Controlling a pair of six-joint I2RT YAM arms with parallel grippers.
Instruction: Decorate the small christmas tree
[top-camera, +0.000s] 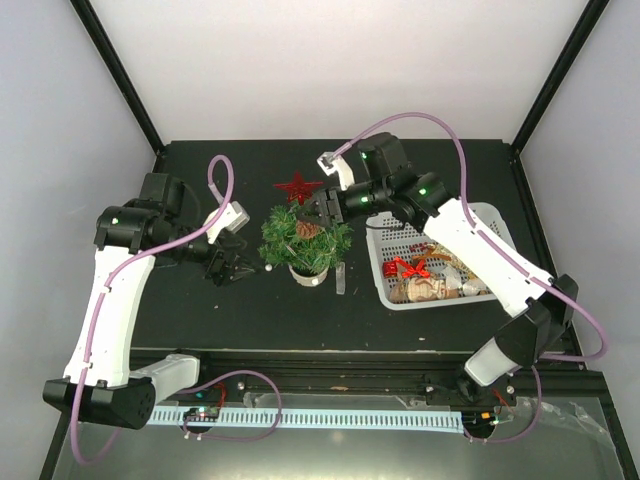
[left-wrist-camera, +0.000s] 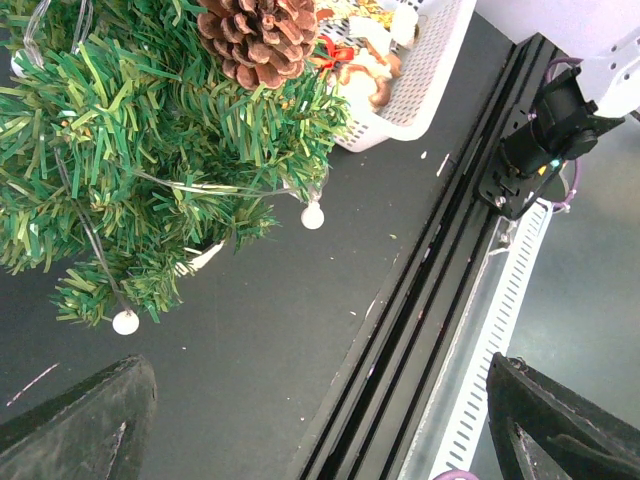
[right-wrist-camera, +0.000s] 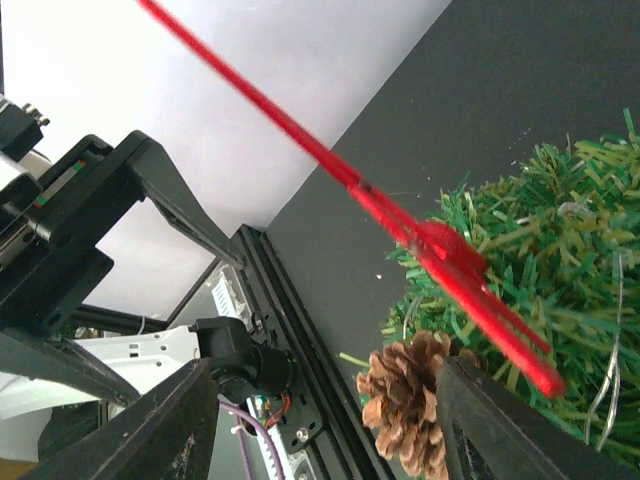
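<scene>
1. At the middle of the overhead frame, the small christmas tree (top-camera: 305, 240) stands upright on the dark table (top-camera: 200, 320). It is between the two arms, with the white basket (top-camera: 490, 215) of ornaments to its right.
2. The step in hand looks like topping the tree. A red star (top-camera: 297, 187) sits at the tree's upper edge, and the right gripper (top-camera: 328, 210) is just beside it.
3. The right fingers stand apart and are not clamped on the star. In the right wrist view the star runs edge-on across the frame, with one tip close to a finger; I cannot tell whether they touch.
4. The left gripper (top-camera: 228, 268) hangs high at the tree's left, spread wide with nothing in it.
5. My guess is that the next move needs a careful retreat, so the right arm does not drag the star off. After that comes a reach into the basket for another ornament.
6. The tree is bushy and green, with stiff flat needles. A pine cone (top-camera: 308, 228) is nestled near its crown, a thin wire with white beads (left-wrist-camera: 125, 322) trails through the branches, and it has a small whitish base (top-camera: 307, 277).
</scene>
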